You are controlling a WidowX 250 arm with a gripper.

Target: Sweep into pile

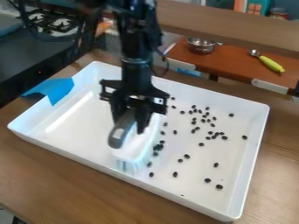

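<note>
Brush (139,141), white with a grey handle (120,130), stands inside the white tray (70,153), at about the middle of its near long edge. Its bristles (130,165) point down toward the tray floor, near that edge's wall. The gripper (132,120) is closed on the brush, with the handle grasped between its fingers; the black arm (135,43) comes down from the top edge of the view above it.

Small dark pieces (204,120) lie loosely scattered to the right of the brush. They are most crowded between the tray's center and its far long edge. A tight clump (158,147) sits just beside the brush's right side, while a few single pieces lie farther toward the right short edge and the near right corner, well apart from one another.

Blue tape (58,89) is folded over the tray's left short edge. The tray rests on a wood-grained table (70,190). Beyond its far edge, a reddish-brown surface (234,63) carries a metal bowl (201,45) and, farther right, a utensil (271,64) with a yellow-green handle and a metal end. Stove burners (55,22) appear at the upper left.
</note>
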